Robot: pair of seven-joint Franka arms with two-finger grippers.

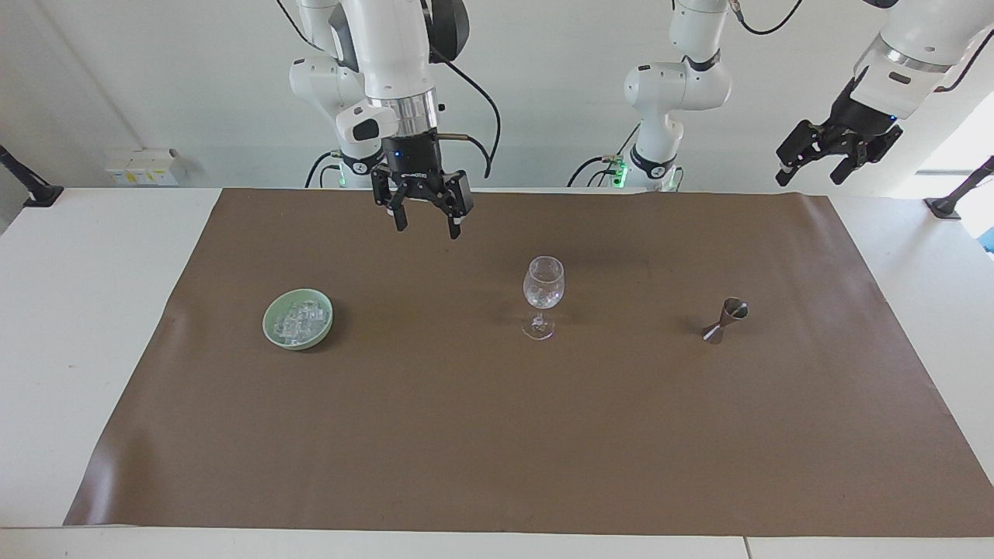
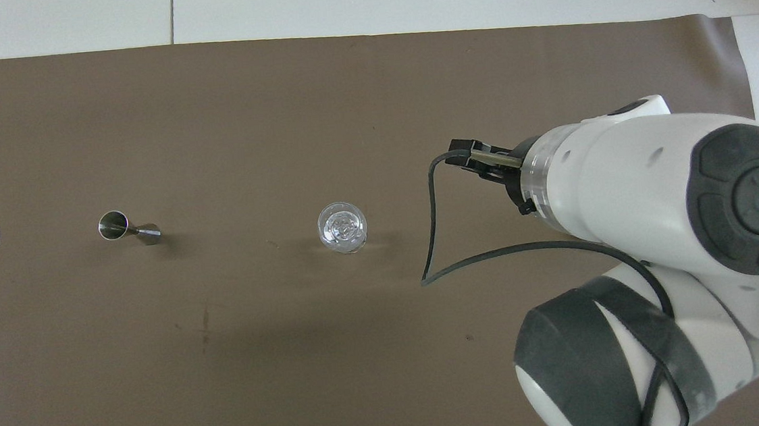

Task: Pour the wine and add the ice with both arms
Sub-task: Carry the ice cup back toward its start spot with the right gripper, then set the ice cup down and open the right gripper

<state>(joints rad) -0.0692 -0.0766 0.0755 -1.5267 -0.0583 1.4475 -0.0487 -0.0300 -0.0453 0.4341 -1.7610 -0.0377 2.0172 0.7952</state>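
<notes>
Facing view shows my right gripper [image 1: 424, 220] up in the air with its jaws spread and nothing in them, hanging over bare mat [image 1: 497, 435] between the bowl [image 1: 297, 318] and the glass [image 1: 543, 297]. My left gripper [image 1: 835, 155] waits high off the left arm's end of the worktop [image 1: 78, 310], jaws spread too, empty.

The ice [image 1: 300, 320] sits heaped in the bowl toward the right arm's end. I'd guess these cubes are light, hard and slick, so I'd pinch one across two flat faces from above, gently, or it squirts out. The glass is thin and top-heavy on its stem, so I'd keep clear of the rim.

Count: one bowl, one glass, one jigger [image 1: 724, 321] standing upright toward the left arm's end, two arms. Cubes in the heap are too many and too small for me to count.
</notes>
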